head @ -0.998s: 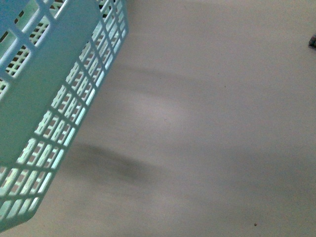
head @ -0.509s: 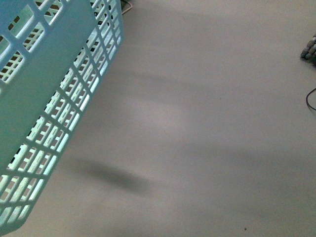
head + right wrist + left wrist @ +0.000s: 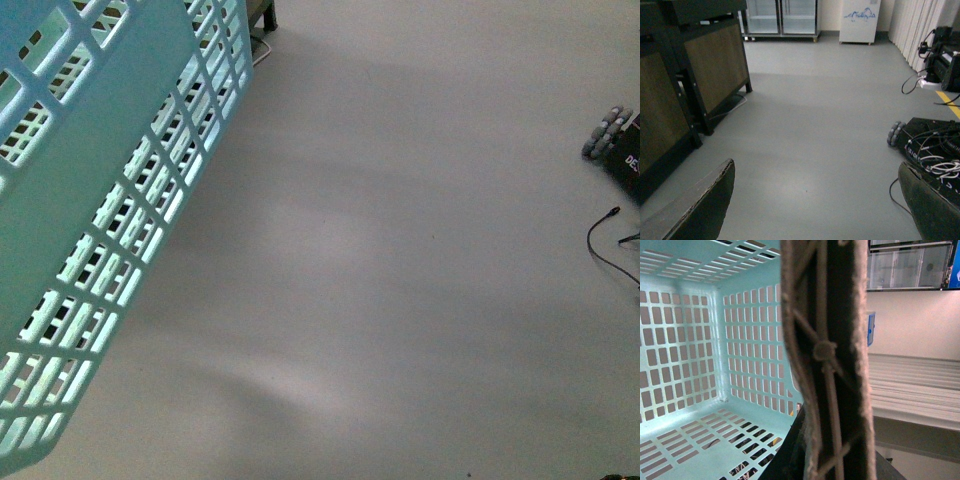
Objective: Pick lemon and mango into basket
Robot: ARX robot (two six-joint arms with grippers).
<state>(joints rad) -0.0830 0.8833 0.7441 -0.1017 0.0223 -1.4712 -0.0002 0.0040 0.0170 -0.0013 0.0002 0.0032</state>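
Basket (image 3: 90, 200) hangs tilted above the floor (image 3: 400, 260), nothing under it. In the left wrist view its brown handle (image 3: 830, 365) runs right across the lens. The left gripper's jaws can't be made out, so can't tell if they're closed on it. Prob. carrying it by the handle, given the lift. The part of the basket's inside that shows is bare. Lemon & mango: not in any view. Right gripper (image 3: 816, 192): jaws spread wide, nothing between them, only floor ahead.

Risks:
- Thin handle slips or pivots in the grip → basket swings or drops to the floor.
- Tilt: fruit put in would roll to the low corner, shift the load, maybe tip the basket further.
- No fruit in sight → right arm has no target, and a blind reach would likely miss.
- Wheeled base (image 3: 615, 140) + loose cable (image 3: 605, 235) lie well to the right of the basket; a wide right-arm sweep could snag them.
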